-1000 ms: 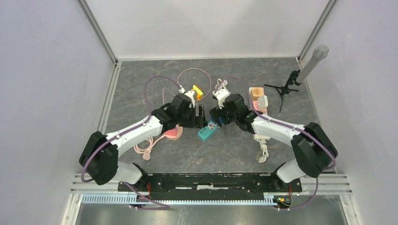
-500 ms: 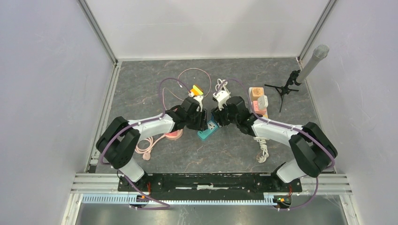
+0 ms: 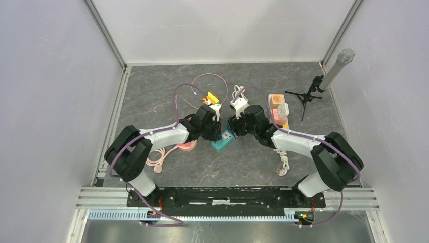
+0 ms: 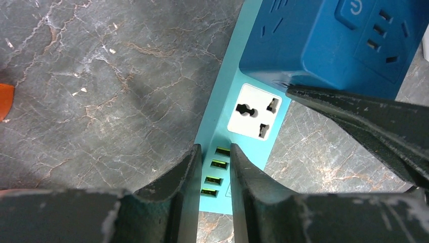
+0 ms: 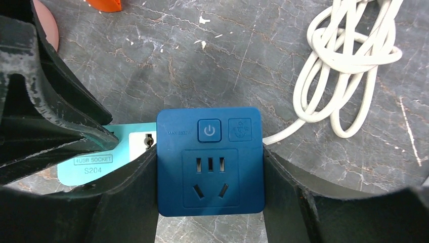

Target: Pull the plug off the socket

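Note:
A teal socket strip (image 3: 220, 144) lies on the grey floor at the centre. A dark blue plug block (image 5: 210, 161) sits plugged into its far end, next to a free white outlet (image 4: 253, 111). My right gripper (image 5: 210, 202) is shut on the blue plug (image 3: 228, 135), with one finger against each side. My left gripper (image 4: 213, 148) has its fingers almost together with a narrow gap. Its tips sit on top of the strip's USB end (image 4: 217, 164), clamping nothing. In the top view the two grippers meet over the strip, left (image 3: 217, 132) and right (image 3: 232, 129).
A coiled white cable (image 5: 349, 66) lies right of the plug and also shows in the top view (image 3: 282, 157). A pink disc and cord (image 3: 186, 146) lie left of the strip. An orange-yellow piece (image 3: 211, 97), stacked adapters (image 3: 278, 109) and a microphone stand (image 3: 324, 81) are behind.
My left arm has come down and its gripper has come onto the strip's USB end, fingers closer together. My right gripper has closed on the blue plug. The strip has barely shifted.

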Robot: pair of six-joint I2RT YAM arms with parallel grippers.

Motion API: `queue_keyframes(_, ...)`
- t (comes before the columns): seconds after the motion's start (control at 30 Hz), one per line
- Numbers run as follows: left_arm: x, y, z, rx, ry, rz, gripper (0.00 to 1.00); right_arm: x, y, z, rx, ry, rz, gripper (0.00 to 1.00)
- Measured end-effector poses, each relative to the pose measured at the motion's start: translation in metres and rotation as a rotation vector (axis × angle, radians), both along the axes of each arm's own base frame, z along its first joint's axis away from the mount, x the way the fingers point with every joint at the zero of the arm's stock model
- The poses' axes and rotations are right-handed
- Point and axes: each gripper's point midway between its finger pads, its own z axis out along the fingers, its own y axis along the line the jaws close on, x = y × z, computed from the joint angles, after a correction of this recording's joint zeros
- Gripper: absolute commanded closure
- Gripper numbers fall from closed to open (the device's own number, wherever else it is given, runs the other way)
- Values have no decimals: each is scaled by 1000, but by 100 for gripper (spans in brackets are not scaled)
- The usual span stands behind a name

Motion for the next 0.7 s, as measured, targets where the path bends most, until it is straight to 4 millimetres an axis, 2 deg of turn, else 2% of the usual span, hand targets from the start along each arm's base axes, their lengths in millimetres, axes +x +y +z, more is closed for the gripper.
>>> queue_keyframes(0.27,1,3,-2,8,-9,5,72,-1,2,0,-64,-57,5,100)
queue_keyframes(0.5,2,2,-2,5,-13,5,72,2,-2,1,27,-4,15,100)
queue_keyframes(0.7,1,1,-3,4,-11,3,71,-2,3,1,-76,-86,42,100)
